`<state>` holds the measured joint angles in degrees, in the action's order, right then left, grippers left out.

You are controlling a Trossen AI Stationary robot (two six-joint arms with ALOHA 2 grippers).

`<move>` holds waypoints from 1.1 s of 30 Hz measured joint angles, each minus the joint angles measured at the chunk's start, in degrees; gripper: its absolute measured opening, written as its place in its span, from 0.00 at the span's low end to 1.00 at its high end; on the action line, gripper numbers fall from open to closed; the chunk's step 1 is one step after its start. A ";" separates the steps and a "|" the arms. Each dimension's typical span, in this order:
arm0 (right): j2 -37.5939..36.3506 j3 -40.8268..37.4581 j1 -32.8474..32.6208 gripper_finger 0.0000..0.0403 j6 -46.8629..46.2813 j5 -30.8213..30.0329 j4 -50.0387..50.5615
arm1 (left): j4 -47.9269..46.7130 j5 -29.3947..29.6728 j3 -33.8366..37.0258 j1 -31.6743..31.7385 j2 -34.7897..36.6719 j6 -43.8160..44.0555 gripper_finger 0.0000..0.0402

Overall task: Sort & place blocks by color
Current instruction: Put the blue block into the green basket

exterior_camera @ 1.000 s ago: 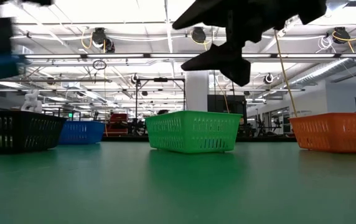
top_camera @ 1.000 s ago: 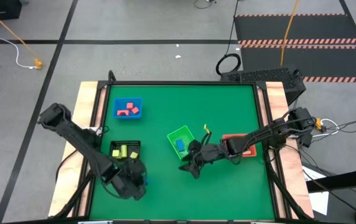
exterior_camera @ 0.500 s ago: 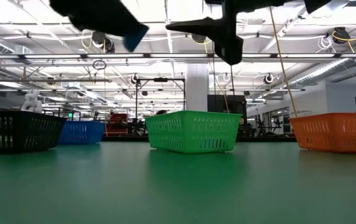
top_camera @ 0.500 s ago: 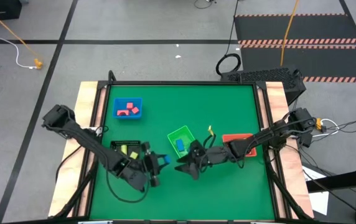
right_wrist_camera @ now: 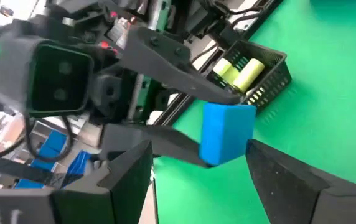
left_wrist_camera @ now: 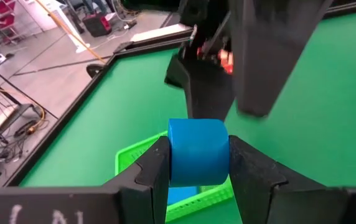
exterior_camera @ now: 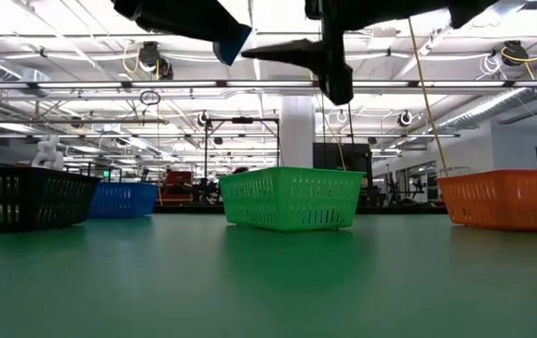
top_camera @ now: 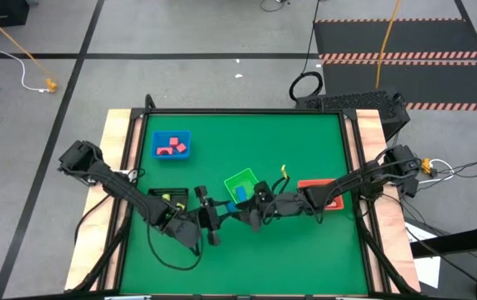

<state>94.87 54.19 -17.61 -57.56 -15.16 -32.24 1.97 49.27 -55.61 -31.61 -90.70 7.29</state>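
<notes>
My left gripper (left_wrist_camera: 196, 163) is pinching a blue block (left_wrist_camera: 198, 152) between its two dark fingers (left_wrist_camera: 155, 168), one pressed flat against each side, and I hold it up in the air well above the green table (top_camera: 305, 146). Just in front of it my right gripper (right_wrist_camera: 200, 165) hangs with its fingers spread wide, one on either side of the same blue block (right_wrist_camera: 226, 132) but not touching it, so the two claws meet nose to nose near the middle of the table, at the near corner of the green bin (top_camera: 240, 182). From table height the block (exterior_camera: 233, 42) shows as a blue tip high over the green bin (exterior_camera: 292, 198). That bin already has a blue block (top_camera: 240, 192) lying in it. Behind my left arm sits the black bin (right_wrist_camera: 252, 70) with yellow cylinder blocks (right_wrist_camera: 239, 70) inside; farther back on the left side the blue bin (top_camera: 171, 144) holds red blocks (top_camera: 172, 147). The red bin (top_camera: 322, 192) lies under my right arm, near the table's right edge.
</notes>
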 joint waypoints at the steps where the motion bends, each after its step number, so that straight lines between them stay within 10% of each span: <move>1: 0.51 0.04 0.23 0.62 -0.15 0.02 -0.55 | 0.27 -0.06 0.00 0.27 0.00 -0.28 0.32; 14: 1.71 0.07 3.84 0.60 0.14 -0.02 -3.43 | 2.56 -0.21 0.00 2.17 0.00 -8.37 0.32; 33: 1.67 0.04 6.30 0.19 0.11 0.33 -0.49 | 2.85 -3.00 0.00 5.75 0.00 -13.19 0.41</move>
<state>96.53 54.24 -11.31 -57.45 -14.83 -32.73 4.83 46.27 -55.61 -25.87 -90.70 -5.90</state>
